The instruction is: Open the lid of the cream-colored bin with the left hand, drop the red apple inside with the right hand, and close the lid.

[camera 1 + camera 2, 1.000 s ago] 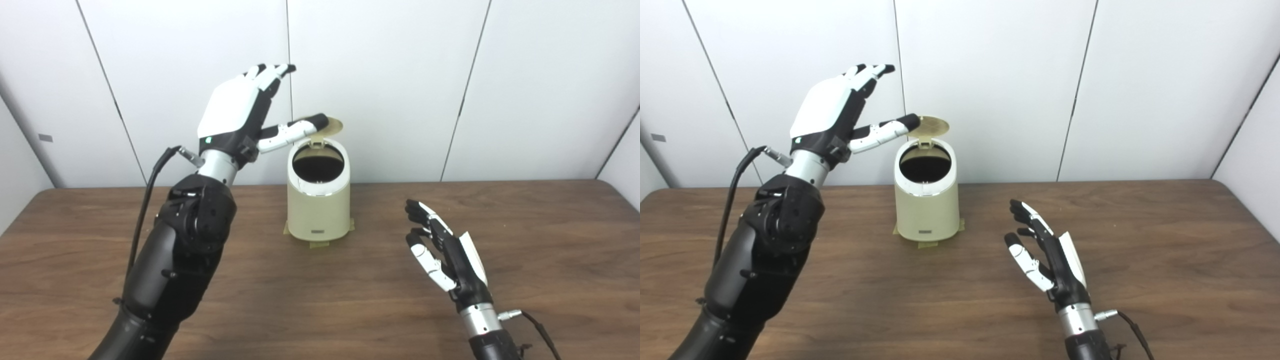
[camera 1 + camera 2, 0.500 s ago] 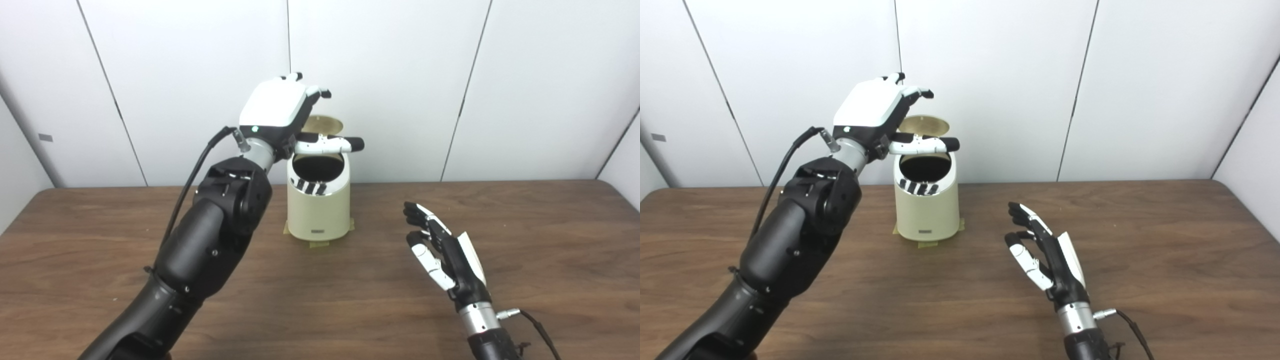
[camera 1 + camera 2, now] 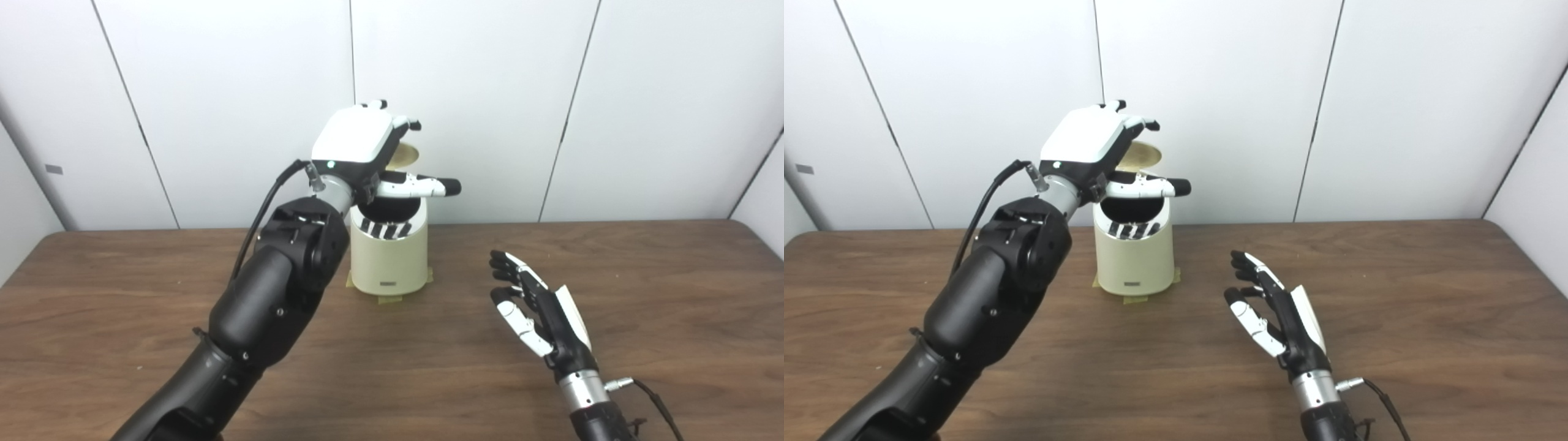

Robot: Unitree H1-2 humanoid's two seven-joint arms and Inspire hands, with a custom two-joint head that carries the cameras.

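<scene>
Cream-colored bin (image 3: 388,257) at frame centre, lid (image 3: 405,154) raised, left hand (image 3: 361,147) above it with fingers apart, right hand (image 3: 539,312) lower right, fingers spread, empty.

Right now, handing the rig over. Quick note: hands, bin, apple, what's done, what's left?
Left hand: raised over the bin's mouth, fingers spread, holding nothing.
Right hand: open, empty, above the table to the right of the bin.
Cream-colored bin: upright at centre; lid up behind the left hand.
Red apple: not visible on the table; the bin's inside is too dark to check.
Left: close the lid.
</scene>
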